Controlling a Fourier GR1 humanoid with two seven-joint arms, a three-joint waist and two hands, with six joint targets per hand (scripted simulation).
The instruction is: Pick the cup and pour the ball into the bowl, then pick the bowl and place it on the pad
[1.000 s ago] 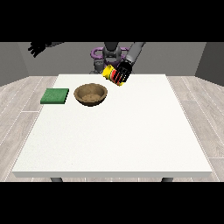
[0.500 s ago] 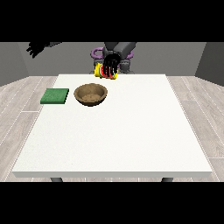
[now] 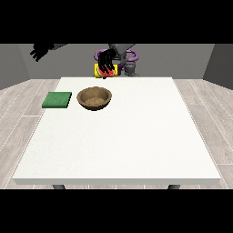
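Hand at view's right [image 3: 106, 60] has fingers curled round yellow cup [image 3: 105, 70], held behind bowl [image 3: 94, 98] near surface [image 3: 136, 136] far edge; other hand [image 3: 40, 51] raised, fingers spread, empty; I judge risk: ball overshoots bowl; pad [image 3: 57, 99] beside bowl.

Lighting: we are seeing even, bright, diffuse light; the white surface [image 3: 118, 136] is showing no glare, the bowl [image 3: 94, 98] casting only faint shadow.
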